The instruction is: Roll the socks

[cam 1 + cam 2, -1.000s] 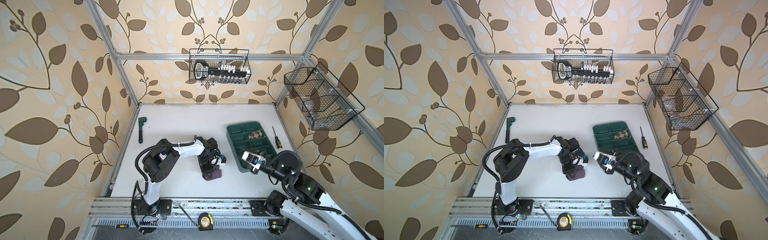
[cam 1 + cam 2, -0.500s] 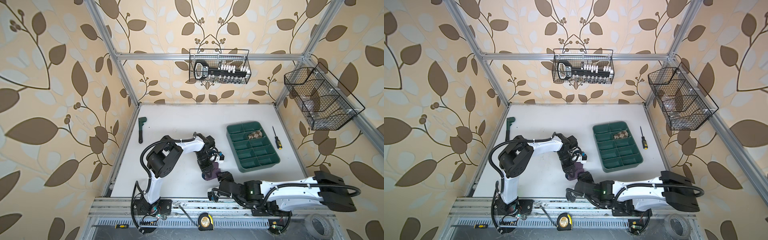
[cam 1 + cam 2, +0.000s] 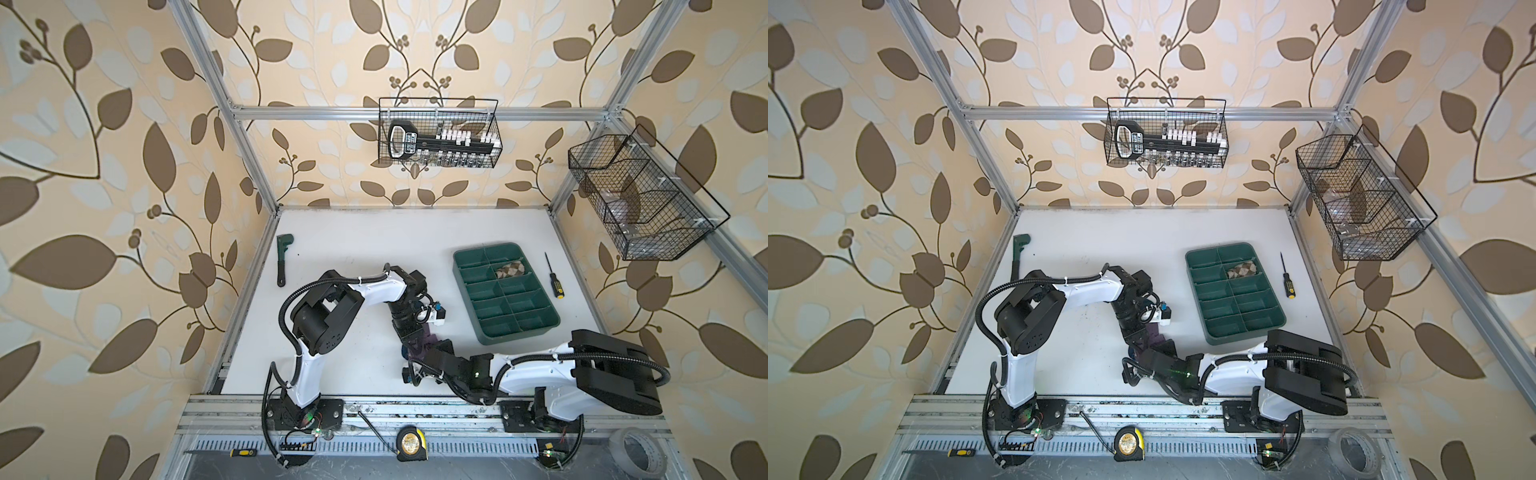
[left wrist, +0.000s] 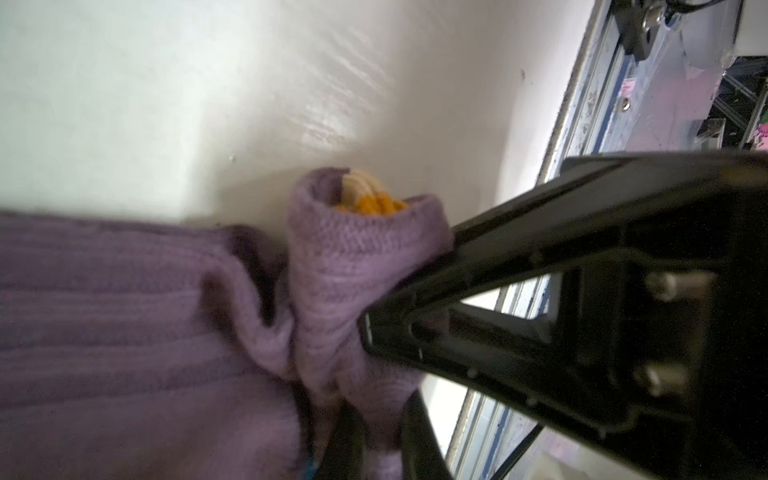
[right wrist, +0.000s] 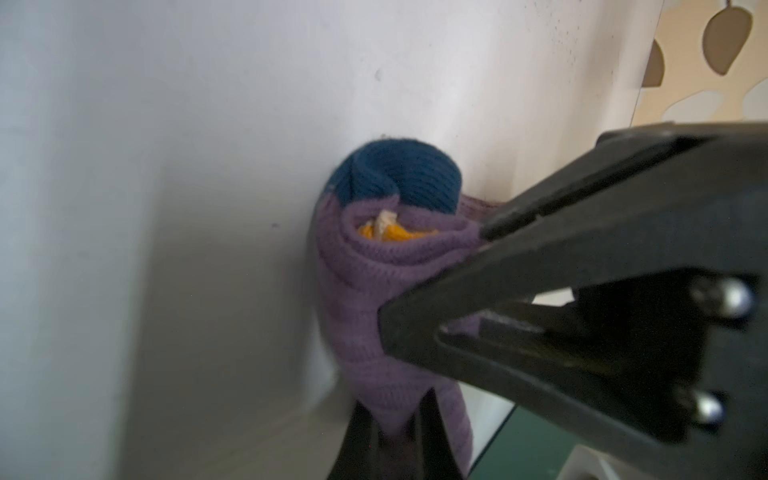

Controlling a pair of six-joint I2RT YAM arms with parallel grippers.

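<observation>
One purple sock (image 4: 353,270) rests on a white table (image 3: 353,232) between leaf-papered walls (image 3: 104,166).

White table (image 3: 374,241): green wrench (image 3: 282,264) left, purple sock (image 3: 429,337) middle, green tray (image 3: 519,336), screwdriver (image 3: 553,276) right.

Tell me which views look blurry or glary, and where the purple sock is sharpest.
Left wrist view: the purple sock blurs toward the near fabric, and glare streaks the table. Right wrist view: the sock's rolled end is sharpest, with soft shadow beside it. Both top views: crisp and evenly lit.

Bright daylight, soft blurry wrist views, curved edges
</observation>
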